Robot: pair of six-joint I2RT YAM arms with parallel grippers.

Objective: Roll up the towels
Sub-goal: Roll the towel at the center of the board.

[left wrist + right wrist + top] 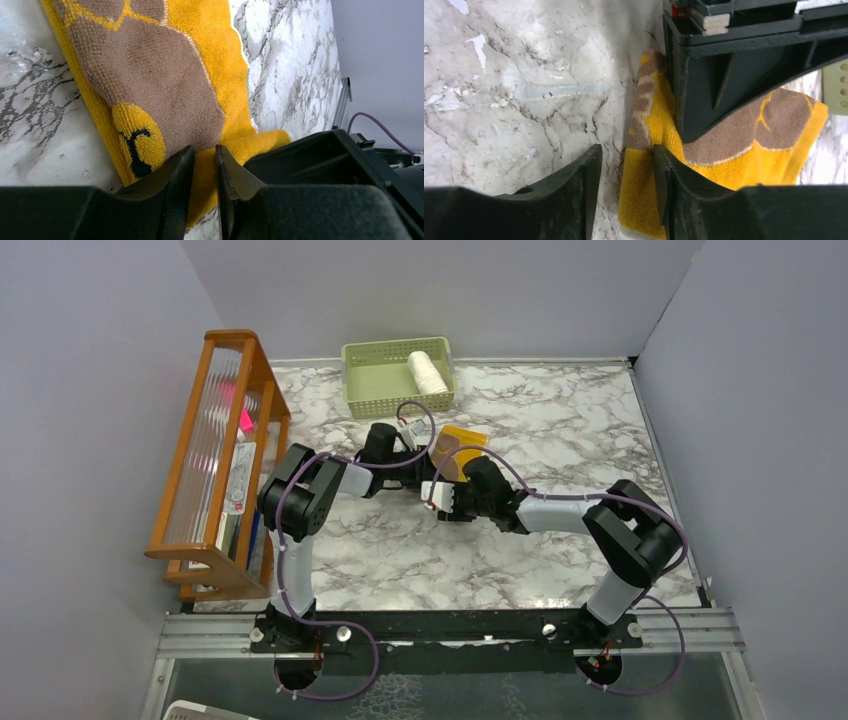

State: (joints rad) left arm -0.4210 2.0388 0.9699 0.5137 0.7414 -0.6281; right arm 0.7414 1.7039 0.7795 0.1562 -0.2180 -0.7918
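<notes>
The mustard-yellow towel (464, 447) with a brownish pattern lies partly folded on the marble table behind both grippers. My left gripper (428, 456) is shut on a yellow fold at the towel's edge (165, 75), its jaws nearly together (205, 156). My right gripper (440, 496) is open (626, 170). One finger rests on bare marble and the other on the towel (734, 160), with the towel's edge between them. The left gripper (724, 75) shows as a black block at the top of the right wrist view. The cream-white towel (427, 372) lies rolled in the basket.
The pale green plastic basket (375, 385) stands at the back centre. A wooden rack (215, 460) with ribbed panels stands along the left wall. Grey walls close in the table on three sides.
</notes>
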